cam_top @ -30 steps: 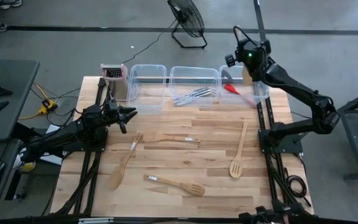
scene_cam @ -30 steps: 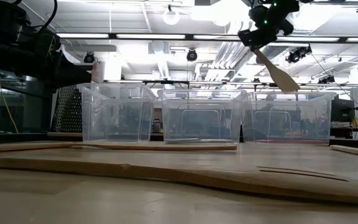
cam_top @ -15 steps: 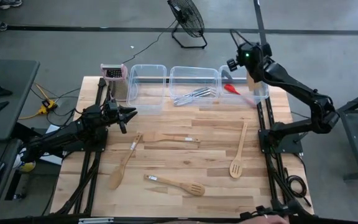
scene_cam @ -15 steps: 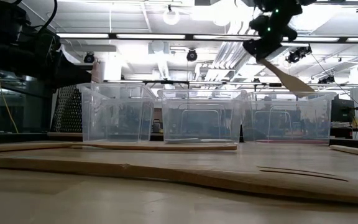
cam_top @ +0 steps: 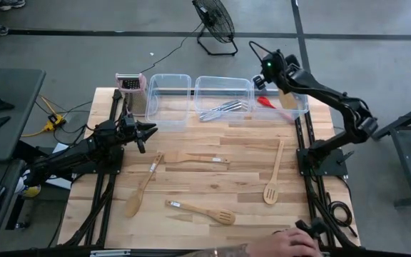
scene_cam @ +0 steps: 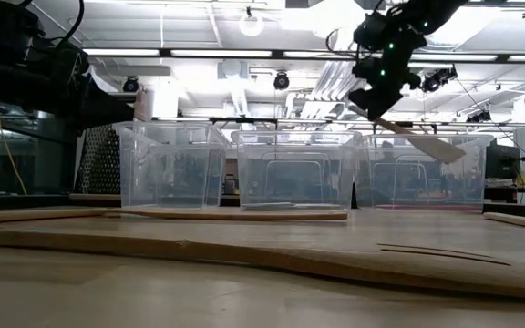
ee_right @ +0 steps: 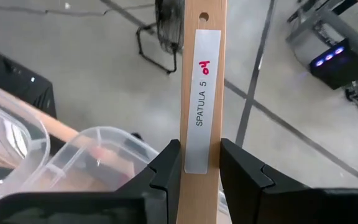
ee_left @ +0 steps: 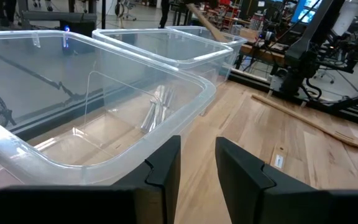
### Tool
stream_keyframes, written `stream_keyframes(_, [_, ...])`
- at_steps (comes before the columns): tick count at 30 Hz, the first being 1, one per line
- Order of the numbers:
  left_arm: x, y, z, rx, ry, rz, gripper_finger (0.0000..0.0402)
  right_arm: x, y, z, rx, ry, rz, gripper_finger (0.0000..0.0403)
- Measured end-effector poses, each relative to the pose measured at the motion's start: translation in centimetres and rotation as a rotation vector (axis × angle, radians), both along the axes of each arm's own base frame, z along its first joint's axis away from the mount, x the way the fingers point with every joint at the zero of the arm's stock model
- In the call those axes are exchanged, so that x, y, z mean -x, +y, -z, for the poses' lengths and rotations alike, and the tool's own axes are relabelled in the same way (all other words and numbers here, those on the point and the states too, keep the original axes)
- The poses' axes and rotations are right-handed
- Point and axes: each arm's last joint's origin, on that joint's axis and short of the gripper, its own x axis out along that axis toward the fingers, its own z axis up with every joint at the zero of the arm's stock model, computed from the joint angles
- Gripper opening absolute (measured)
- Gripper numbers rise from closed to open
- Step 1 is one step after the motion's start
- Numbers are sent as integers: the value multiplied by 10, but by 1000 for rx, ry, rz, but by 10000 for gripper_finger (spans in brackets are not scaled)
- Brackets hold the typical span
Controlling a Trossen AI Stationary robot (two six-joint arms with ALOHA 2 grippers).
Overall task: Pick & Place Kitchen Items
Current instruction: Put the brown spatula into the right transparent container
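Note:
My right gripper point(cam_top: 272, 69) is up over the far right of the table, shut on a light wooden spatula point(scene_cam: 417, 138) labelled "SPATULA 5". The spatula's blade point(cam_top: 287, 98) hangs over the right clear tub point(cam_top: 300, 107), which holds a red spatula point(cam_top: 266, 102). Silvery tongs and cutlery point(cam_top: 220, 111) lie in the middle tub point(cam_top: 223, 84). Several wooden utensils lie flat on the table: a spoon point(cam_top: 141, 187), a spatula point(cam_top: 195, 158), a slotted spoon point(cam_top: 273, 175) and a slotted spatula point(cam_top: 204, 212). My left gripper point(cam_top: 152, 130) waits at the left, narrowly open with nothing between its fingers point(ee_left: 166, 163). My right gripper pinches the spatula's handle point(ee_right: 201, 163) between its two fingers, on its narrow edges. The labelled end with the hole point(ee_right: 202, 17) sticks out ahead of the fingers. The spatula is lifted clear and tilted, its blade point(scene_cam: 440, 149) the lower end, near the right tub's rim.
An empty clear tub point(cam_top: 168, 96) stands at the far left beside an upright box grater point(cam_top: 130, 86). A person's hand point(cam_top: 291, 243) shows at the table's near edge. A floor fan point(cam_top: 214, 25) stands beyond the far edge.
My right gripper has sunk toward the right tub and shifted a little toward the table's left, tipping as it went. The spatula has gone from steeply slanted to flatter, its blade now near the tub's rim. A person's hand has come in at the near edge.

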Motion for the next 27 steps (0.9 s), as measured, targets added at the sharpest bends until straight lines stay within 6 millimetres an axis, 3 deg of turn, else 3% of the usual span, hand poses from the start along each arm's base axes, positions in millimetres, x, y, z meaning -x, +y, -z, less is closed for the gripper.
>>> stream_keyframes(13, [0, 0, 0, 0, 0, 0, 101, -1, -7, 27, -143, 96, 0, 87])
stream_keyframes(27, [0, 0, 0, 0, 0, 0, 101, 0, -4, 31, -222, 84, -48, 91])
